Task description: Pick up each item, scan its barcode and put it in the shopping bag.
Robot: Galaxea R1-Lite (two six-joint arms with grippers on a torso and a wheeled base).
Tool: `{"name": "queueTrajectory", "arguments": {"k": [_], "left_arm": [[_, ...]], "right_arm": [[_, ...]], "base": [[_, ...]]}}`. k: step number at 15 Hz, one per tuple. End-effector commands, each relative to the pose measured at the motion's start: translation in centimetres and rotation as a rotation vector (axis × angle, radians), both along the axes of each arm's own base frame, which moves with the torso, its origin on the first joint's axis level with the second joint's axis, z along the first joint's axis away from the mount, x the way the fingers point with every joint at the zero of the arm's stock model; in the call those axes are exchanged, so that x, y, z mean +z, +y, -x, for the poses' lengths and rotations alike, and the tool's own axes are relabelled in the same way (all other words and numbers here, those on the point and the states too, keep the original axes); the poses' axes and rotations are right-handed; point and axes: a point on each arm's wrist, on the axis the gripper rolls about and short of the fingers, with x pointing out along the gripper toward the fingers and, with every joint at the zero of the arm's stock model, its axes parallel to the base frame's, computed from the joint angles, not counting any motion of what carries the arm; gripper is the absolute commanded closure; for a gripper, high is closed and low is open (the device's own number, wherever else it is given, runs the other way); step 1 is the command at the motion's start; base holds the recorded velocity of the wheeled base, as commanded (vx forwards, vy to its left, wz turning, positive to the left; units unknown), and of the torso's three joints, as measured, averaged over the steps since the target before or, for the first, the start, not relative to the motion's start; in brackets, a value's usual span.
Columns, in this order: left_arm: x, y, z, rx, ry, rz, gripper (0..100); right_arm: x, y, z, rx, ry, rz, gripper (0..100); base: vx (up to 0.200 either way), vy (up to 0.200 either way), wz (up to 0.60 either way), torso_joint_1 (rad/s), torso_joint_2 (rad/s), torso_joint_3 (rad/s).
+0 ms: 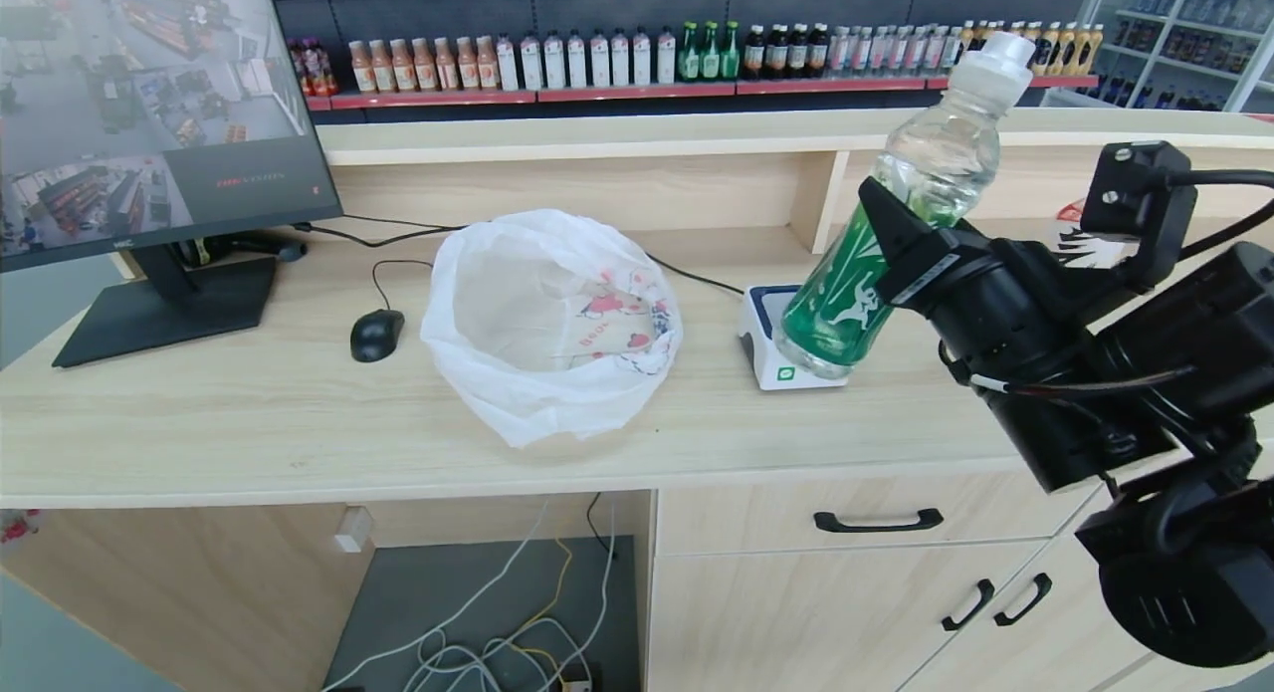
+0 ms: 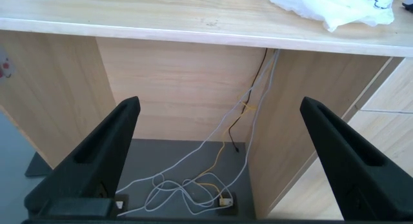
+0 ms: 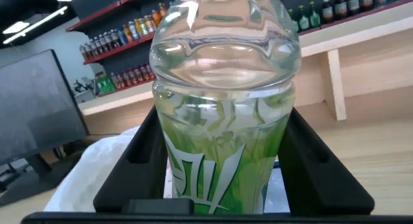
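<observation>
My right gripper (image 1: 891, 244) is shut on a clear bottle with a green label (image 1: 896, 209) and a white cap, held tilted above the counter. The bottle's base hangs just over the small white barcode scanner (image 1: 766, 348) on the counter. In the right wrist view the bottle (image 3: 222, 130) sits between the two black fingers (image 3: 139, 166). The white shopping bag (image 1: 552, 319) stands open left of the scanner, with red print showing (image 1: 617, 324) inside. My left gripper (image 2: 219, 162) is open, low in front of the counter, facing the cable space under it.
A monitor (image 1: 149, 115) stands at the counter's left, with a black mouse (image 1: 376, 334) beside the bag. A raised shelf (image 1: 597, 134) runs along the back. Drawers (image 1: 876, 521) sit below the counter's right half; loose cables (image 2: 200, 179) lie on the floor underneath.
</observation>
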Motion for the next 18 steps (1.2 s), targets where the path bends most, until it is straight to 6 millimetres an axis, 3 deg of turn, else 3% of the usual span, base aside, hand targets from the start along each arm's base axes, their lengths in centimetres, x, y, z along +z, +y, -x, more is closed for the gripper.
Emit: {"name": "queueTrajectory", "arguments": {"k": [1,8,14,18], "left_arm": [[0.0,0.0,0.0,0.001,-0.001,0.000,0],[0.0,0.0,0.0,0.001,0.000,0.000,0],[0.0,0.0,0.0,0.001,0.000,0.000,0],[0.0,0.0,0.0,0.001,0.000,0.000,0]], "right_arm": [[-0.5,0.7,-1.1,0.022,0.016,-0.032,100],[-1.2,1.6,-2.8,0.128,0.074,-0.242,100],[-1.3,2.7,-6.6,0.234,0.064,-0.490,100],[-2.9,0.3,-10.4,0.175,0.067,-0.565,100]], "base": [[0.000,0.000,0.00,0.000,0.00,0.000],[0.000,0.000,0.00,0.000,0.00,0.000],[0.000,0.000,0.00,0.000,0.00,0.000],[0.000,0.000,0.00,0.000,0.00,0.000]]}}
